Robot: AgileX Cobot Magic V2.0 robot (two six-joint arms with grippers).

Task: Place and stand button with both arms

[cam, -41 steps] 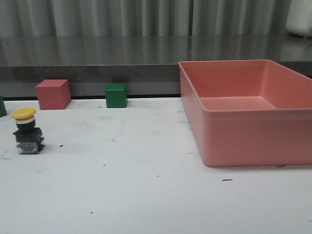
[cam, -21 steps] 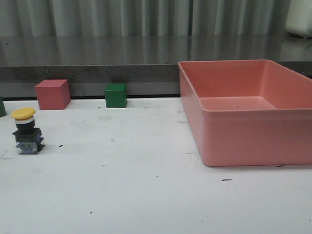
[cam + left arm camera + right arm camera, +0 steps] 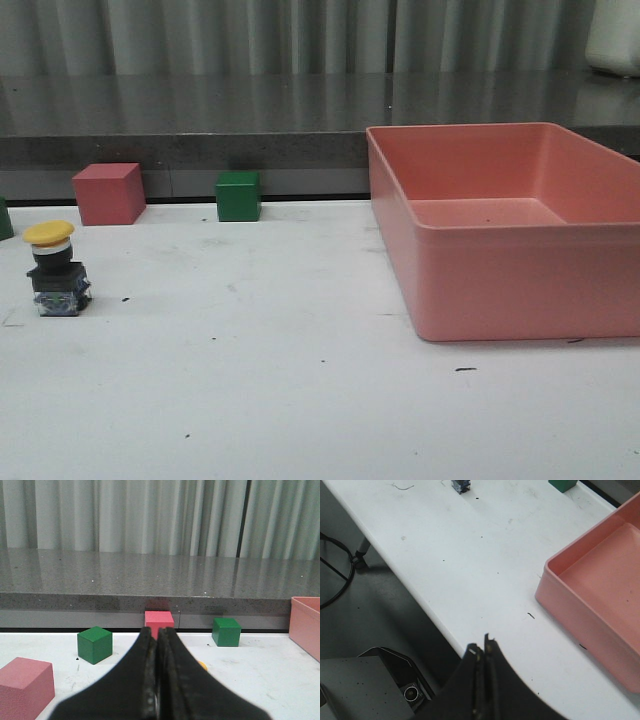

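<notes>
Front view, button: the small push-button with a yellow domed cap, black collar and dark boxy base with bluish bits (image 3: pixel 57 268) is seen standing upright on the white table (image 3: pixel 300 380), near its left edge.
Front view, surroundings: a pink cube (image 3: pixel 108 193) and a green cube (image 3: pixel 238 195) are set at the back of the table, beyond the button; a large salmon-pink plastic bin (image 3: pixel 510 228) is placed well apart on the right.
Front view, arms: neither gripper is shown.

Left wrist view, gripper: the black two-fingered left gripper (image 3: pixel 157 680) is seen with its fingers pressed together, nothing held between them.
Left wrist view, button: only a sliver of yellow (image 3: pixel 202 665) is seen just past the fingers' edge, apart from them; the rest is hidden.
Left wrist view, surroundings: another green cube (image 3: pixel 94 644) and another pink block (image 3: pixel 25 684) are seen nearer, on one side of the fingers.

Right wrist view, gripper: the black right gripper (image 3: pixel 481 680) is seen closed and empty, held over the table's near edge.
Right wrist view, button: its base is glimpsed at the frame's edge (image 3: pixel 461 486), well apart from the fingers, across the table.
</notes>
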